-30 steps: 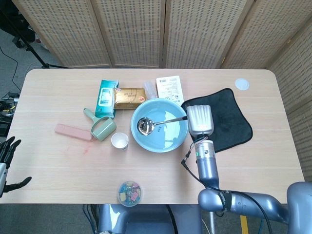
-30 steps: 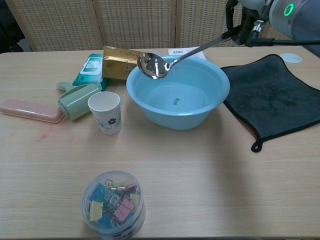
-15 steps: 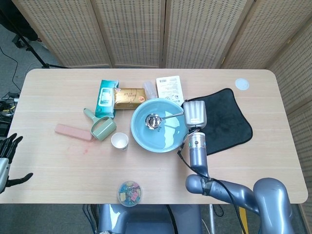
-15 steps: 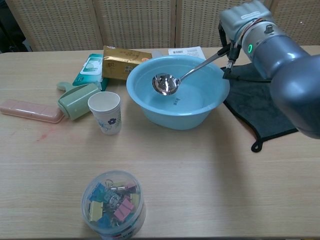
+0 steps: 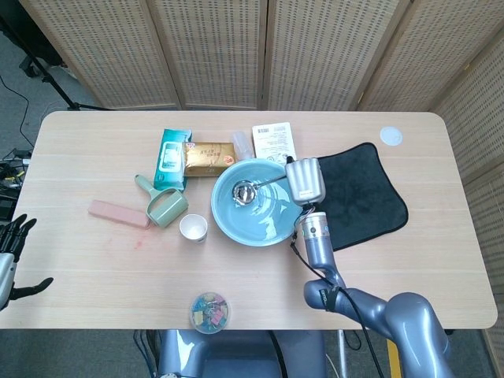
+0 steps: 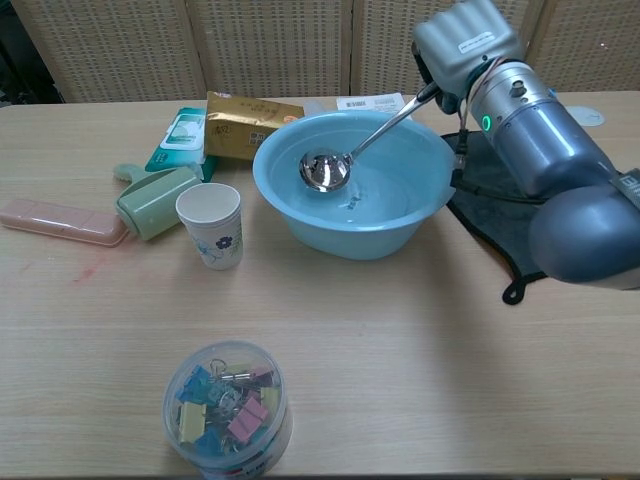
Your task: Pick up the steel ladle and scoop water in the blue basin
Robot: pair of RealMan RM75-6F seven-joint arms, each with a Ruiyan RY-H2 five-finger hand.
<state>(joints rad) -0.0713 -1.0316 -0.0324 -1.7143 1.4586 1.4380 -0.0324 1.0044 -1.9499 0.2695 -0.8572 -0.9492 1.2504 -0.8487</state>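
The steel ladle (image 5: 245, 191) (image 6: 326, 171) has its bowl down inside the blue basin (image 5: 224, 220) (image 6: 300, 217), near the basin's left half, handle slanting up to the right. My right hand (image 5: 304, 179) (image 6: 463, 43) holds the handle's far end above the basin's right rim; its fingers are hidden behind the hand's back. Ripples show on the water around the ladle. My left hand (image 5: 11, 256) hangs off the table's left edge with fingers spread, holding nothing.
A paper cup (image 6: 210, 226) and green lint roller (image 6: 160, 201) stand left of the basin, a pink case (image 6: 60, 222) further left. Tissue pack (image 6: 181, 138) and gold packet (image 6: 246, 127) lie behind. Black cloth (image 6: 545, 195) at right; clip jar (image 6: 228, 407) near front.
My right hand has moved left and lower over the basin's rim, and the ladle bowl has dropped from above the rim down into the water. The left hand has not moved.
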